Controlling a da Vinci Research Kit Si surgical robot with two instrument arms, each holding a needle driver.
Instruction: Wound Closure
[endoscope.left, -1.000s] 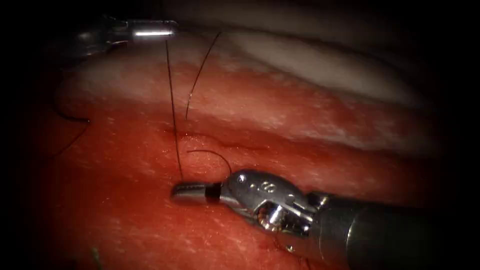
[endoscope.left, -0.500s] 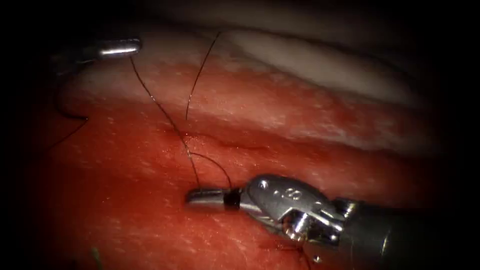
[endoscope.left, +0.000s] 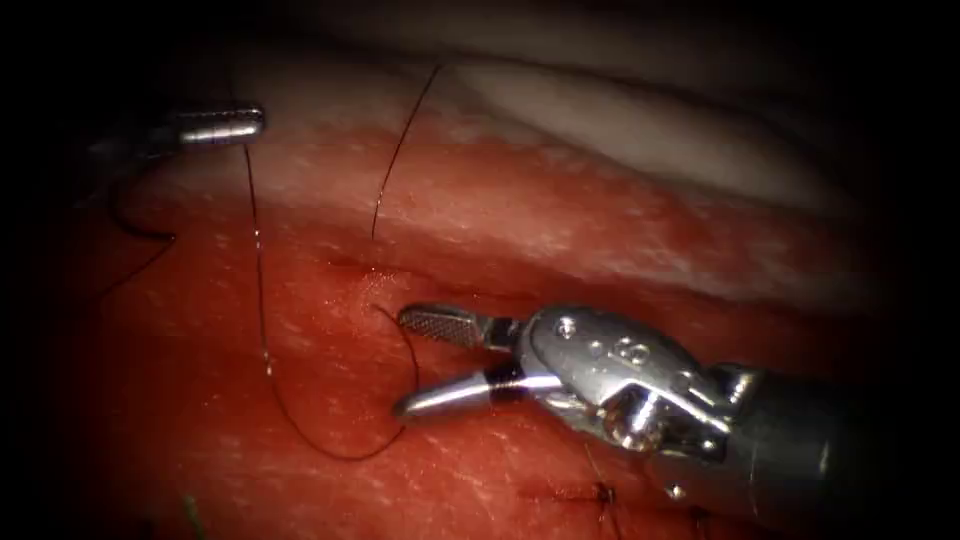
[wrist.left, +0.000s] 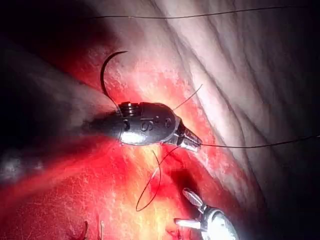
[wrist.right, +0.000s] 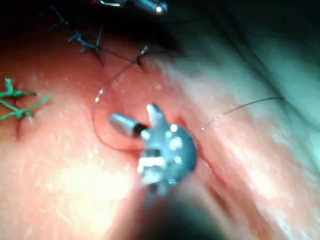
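Note:
My left tool (endoscope.left: 245, 124) hangs over the pale upper left of the tissue (endoscope.left: 600, 230), its jaws shut on the thread (endoscope.left: 262, 340). The same grip appears in the left wrist view, with the left tool (wrist.left: 192, 142) pinching the thread (wrist.left: 250, 146). From it the thread drops, sags in a slack loop and climbs to where it enters the tissue beside the cut (endoscope.left: 450, 288). My right tool (endoscope.left: 400, 360) lies just below the cut, jaws wide open, holding nothing. The curved needle (wrist.left: 103, 80) rests free on the tissue behind the left tool, held by neither tool.
A second thread strand (endoscope.left: 400, 150) runs up over the pale fat ridge. Earlier stitches lie nearby: green knots (wrist.right: 17, 100) and dark knots (wrist.right: 85, 42). Red fluid wets the tissue around the cut.
My right tool's jaws opened and let go of the thread, then shifted right and up. The taut thread fell into a slack loop. My left tool moved left and slightly down.

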